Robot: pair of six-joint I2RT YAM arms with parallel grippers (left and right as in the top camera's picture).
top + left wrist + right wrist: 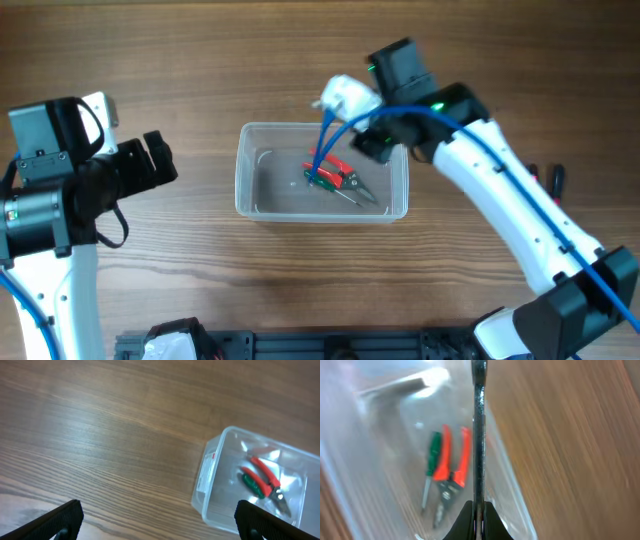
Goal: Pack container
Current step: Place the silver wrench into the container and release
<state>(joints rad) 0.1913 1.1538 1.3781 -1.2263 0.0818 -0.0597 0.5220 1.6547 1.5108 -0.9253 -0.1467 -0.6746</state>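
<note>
The clear container [242, 170] stands mid-table and holds red-handled pliers [340, 172] and a green-handled screwdriver [325, 183]. My right gripper [374, 143] hangs over the container's far right corner. In the right wrist view it [479, 510] is shut on a thin dark metal tool [479, 435] seen edge-on above the container wall [380, 435], with the pliers [455, 460] and screwdriver [434, 452] below. My left gripper [160, 160] is open and empty, left of the container [215, 485]. The left wrist view shows its fingers [157, 510] wide apart over bare wood.
Two small dark and red tools lie on the table at the far right. A black rail [330, 345] runs along the front edge. The rest is wood tabletop.
</note>
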